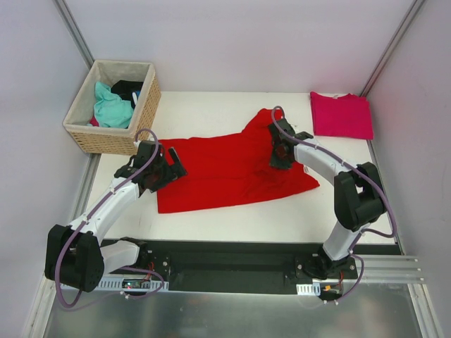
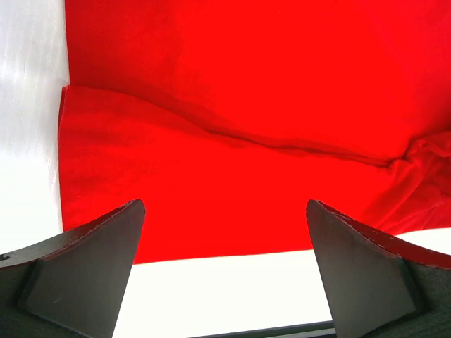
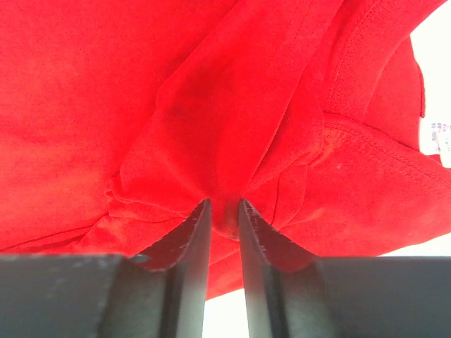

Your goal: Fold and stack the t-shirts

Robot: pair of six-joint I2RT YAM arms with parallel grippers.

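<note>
i see a white table (image 1: 211,105) carrying all the work. the red t-shirt (image 1: 225,172) is my reference point: it lies spread across the middle of the table, mostly flat, with its right part bunched and drawn up into a peak at the far right corner. from the left wrist view the red t-shirt (image 2: 246,105) shows one long shallow crease running across it, and its left edge and near edge lie flat on the table.

the wicker basket (image 1: 106,141) stands beyond the red t-shirt's left end, at the far left corner of the table and apart from the cloth. it holds a teal cloth (image 1: 113,105) and a black item (image 1: 128,89); i cannot identify them further.

the magenta-pink t-shirt (image 1: 341,115) lies folded flat, beyond and to the right of the red t-shirt, just clear of it.

the left gripper (image 1: 173,169) sits at the red t-shirt's left edge. the left gripper (image 2: 224,204) stands wide with nothing between its fingers; whether it touches the cloth i cannot tell.

the right gripper (image 1: 277,160) is at the bunched right part of the red t-shirt. in the right wrist view the right gripper (image 3: 224,204) is nearly closed, pinching a fold of the red t-shirt (image 3: 106,105).

a white neck label (image 3: 437,134) shows at the red t-shirt's right edge; its print is unreadable.
</note>
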